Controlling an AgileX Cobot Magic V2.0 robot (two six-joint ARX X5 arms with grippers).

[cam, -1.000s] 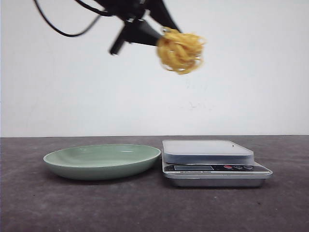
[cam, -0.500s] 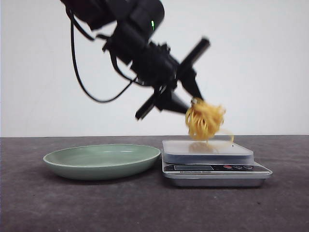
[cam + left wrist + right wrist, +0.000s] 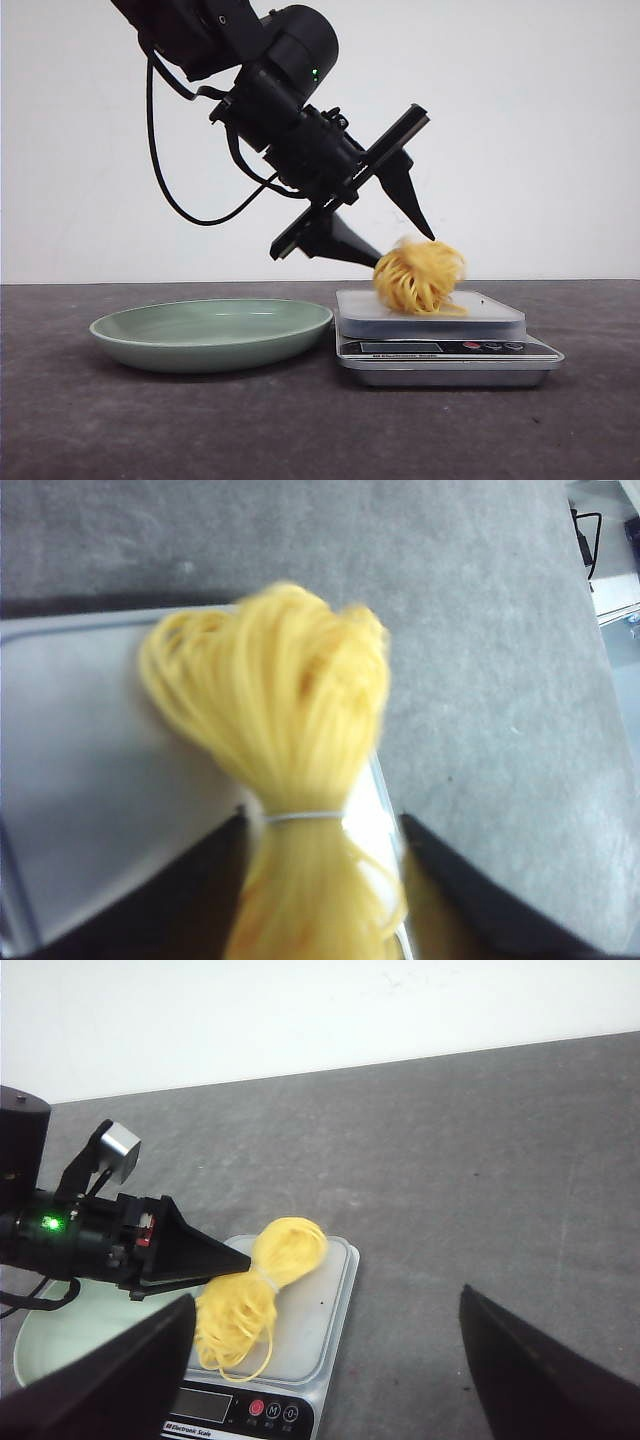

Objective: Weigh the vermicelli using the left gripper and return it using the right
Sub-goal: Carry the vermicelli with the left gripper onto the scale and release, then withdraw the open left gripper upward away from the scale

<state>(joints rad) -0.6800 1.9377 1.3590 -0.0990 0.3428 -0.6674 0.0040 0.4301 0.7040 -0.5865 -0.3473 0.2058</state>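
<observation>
The vermicelli (image 3: 420,278), a yellow noodle nest tied with a thin band, lies on the platform of the silver kitchen scale (image 3: 490,305). My left gripper (image 3: 406,250) hangs just above it, tilted down to the right, jaws spread open on either side of the nest. In the left wrist view the vermicelli (image 3: 280,710) sits between the two black fingers (image 3: 200,880), with a gap on one side. My right gripper (image 3: 328,1295) is wide open and empty, hovering high above the table, off to the right of the scale. It is out of the front view.
A pale green plate (image 3: 210,330) stands on the dark grey table just left of the scale, and also shows in the right wrist view (image 3: 50,1330). The scale's display and buttons (image 3: 490,347) face the front. A white wall rises behind.
My left gripper came down from high up with the vermicelli to the scale. Its jaws have opened, and the vermicelli now rests on the platform.
</observation>
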